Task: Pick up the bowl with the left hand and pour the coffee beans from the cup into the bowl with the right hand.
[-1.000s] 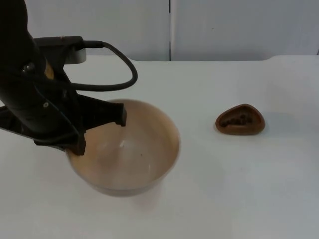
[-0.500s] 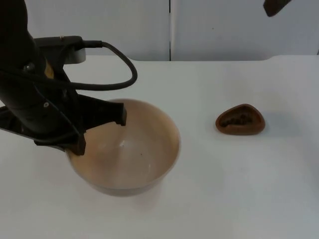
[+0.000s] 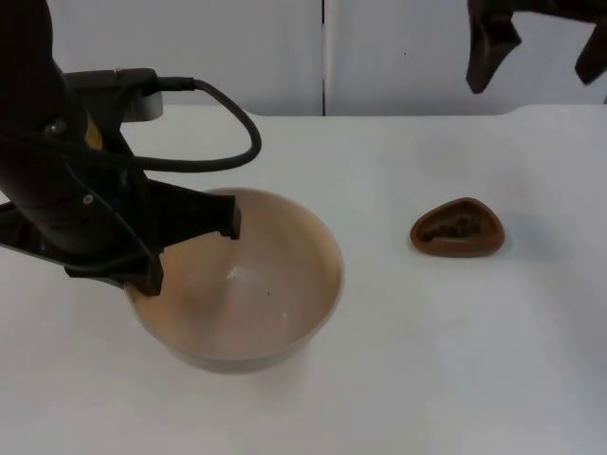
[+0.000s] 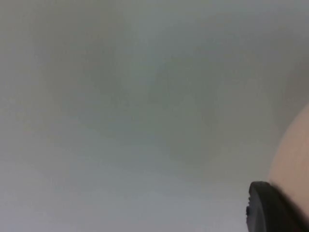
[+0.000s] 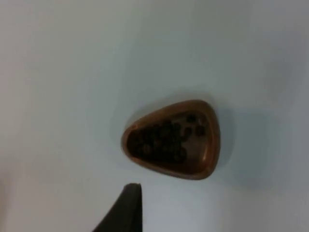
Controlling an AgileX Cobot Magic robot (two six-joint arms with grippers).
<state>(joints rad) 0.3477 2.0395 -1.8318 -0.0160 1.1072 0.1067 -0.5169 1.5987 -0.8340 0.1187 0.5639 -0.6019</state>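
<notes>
While waiting over the white bench [image 3: 446, 398], grips the bowl [image 3: 275, 284] by its left rim with the left jaws: clenched on it, by the look of things, with one fingertip [image 3: 230, 224] inside the wall and another [image 4: 270, 208] against the outside. Reaches in with the left arm [image 3: 66, 171] from the bowl's left, probably so as to leave the wide mouth free on the side facing the cup. Cannot tell for sure whether lifted clear of the bench or resting on it. Wide, round and tan; holds nothing yet but one tiny dark speck on smooth wall.

Hangs the right jaws high at the far right, in front of the grey wall [image 3: 398, 57], spread wide and grasping nothing, fingertips [image 3: 486, 66] well apart. Looks straight down on the cup from there, with one fingertip [image 5: 126, 208] near it but not touching. Reads as the approach to the second step: lining up above the cup before coming down to close on it.

Sits on the bench well apart from the bowl, to its right, under the right jaws: cup [image 3: 457, 228], small, brown, low-walled, with a rounded three-cornered rim, upright and open upward. Keeps a shallow heap of dark coffee beans [image 5: 164, 140] inside, gathered toward the narrow end, none spilled on the bench around it. Calls for a level carry across to the bowl, since so low a wall would let beans roll out at a slight tilt.
</notes>
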